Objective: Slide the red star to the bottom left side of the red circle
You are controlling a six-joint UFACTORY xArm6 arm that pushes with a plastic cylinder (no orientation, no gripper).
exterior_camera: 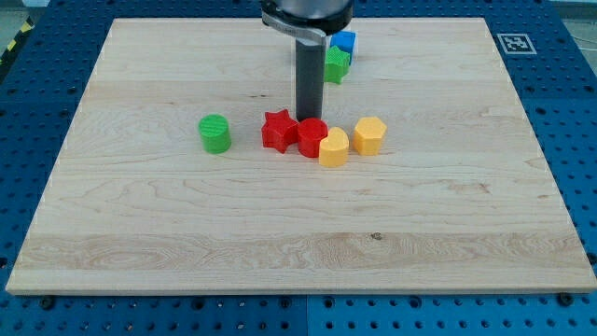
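The red star point(277, 130) lies near the middle of the wooden board, touching the left side of the red circle point(312, 136). My tip point(308, 117) stands just above the gap between them, at the top edge of the red circle. A yellow block point(333, 147) touches the red circle's lower right.
A yellow hexagon point(369, 135) lies right of the yellow block. A green cylinder point(215, 133) lies to the left of the star. A green block point(336, 65) and a blue block point(343, 42) sit near the view's top, partly behind the rod. The board's edge point(298, 291) meets blue perforated table.
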